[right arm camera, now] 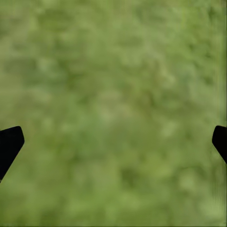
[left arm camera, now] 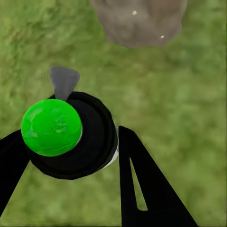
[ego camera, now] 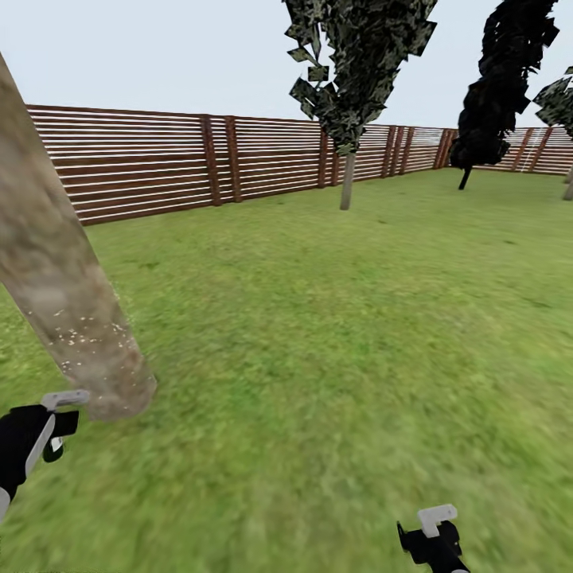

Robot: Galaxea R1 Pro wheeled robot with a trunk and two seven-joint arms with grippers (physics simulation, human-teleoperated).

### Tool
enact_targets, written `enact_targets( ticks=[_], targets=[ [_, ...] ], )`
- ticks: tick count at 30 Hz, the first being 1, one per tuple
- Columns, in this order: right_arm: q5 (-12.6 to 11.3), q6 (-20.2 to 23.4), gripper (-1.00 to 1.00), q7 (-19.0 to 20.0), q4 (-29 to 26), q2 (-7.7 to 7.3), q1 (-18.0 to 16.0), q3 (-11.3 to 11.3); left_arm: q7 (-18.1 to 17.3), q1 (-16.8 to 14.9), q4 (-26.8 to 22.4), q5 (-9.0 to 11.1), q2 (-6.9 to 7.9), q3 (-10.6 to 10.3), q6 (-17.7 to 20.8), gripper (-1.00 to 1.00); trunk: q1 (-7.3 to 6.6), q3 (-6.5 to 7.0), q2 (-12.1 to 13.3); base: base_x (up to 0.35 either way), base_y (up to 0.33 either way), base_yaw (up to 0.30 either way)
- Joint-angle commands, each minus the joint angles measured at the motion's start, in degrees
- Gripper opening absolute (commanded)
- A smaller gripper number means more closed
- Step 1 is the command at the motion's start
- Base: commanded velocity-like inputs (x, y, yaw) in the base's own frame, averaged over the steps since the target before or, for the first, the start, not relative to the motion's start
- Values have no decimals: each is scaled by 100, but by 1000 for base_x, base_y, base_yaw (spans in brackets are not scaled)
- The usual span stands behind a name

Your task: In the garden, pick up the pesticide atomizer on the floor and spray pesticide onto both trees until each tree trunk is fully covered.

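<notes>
A thick pale grey-brown tree trunk leans up from the grass at the left, its lower part flecked with whitish specks. The left wrist view shows that speckled base just ahead of the bottle. My left gripper is shut on the pesticide atomizer, a round black bottle with a bright green top and a grey nozzle. The second tree stands far off by the fence. Low at the right, my right gripper is open over bare grass, its fingertips wide apart.
A brown slatted fence bounds the lawn at the back. A near-black conifer stands at the far right, with another trunk at the picture's edge. Open grass stretches between me and the far tree.
</notes>
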Motion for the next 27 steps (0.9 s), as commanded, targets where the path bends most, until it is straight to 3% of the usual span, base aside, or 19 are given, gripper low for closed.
enact_targets(
  ticks=[1, 3, 7, 14, 21, 27],
  targets=[
    [-48, -11, 100, -12, -4, -2, 0, 50, 71, 0, -4, -7, -4, 5, 25, -100, 0, -5, -2, 154, -239, 267],
    [-48, -10, 100, -11, -2, -2, 0, 50, 261, 5, 95, 18, -12, 5, -5, -100, 0, -5, -2, 157, -239, 273],
    [-48, -10, 100, -12, -2, -2, 0, 50, 315, 6, 159, 115, -61, 12, -328, -100, 0, -5, -2, 181, -234, 275],
    [-48, -7, 100, -12, -2, -2, 0, 50, 321, 6, 121, 133, -132, 22, -367, -100, 0, -5, -2, 209, -217, 259],
    [-48, -8, 100, -12, -6, -5, 0, 50, 318, 5, 87, 132, -315, 9, -362, -100, 0, -5, -2, 240, -182, 30],
    [-48, -11, 100, -11, -6, -9, 0, 50, 312, -13, 67, 139, -331, 22, -359, -100, 0, -5, -2, 241, -178, 0]
  ],
)
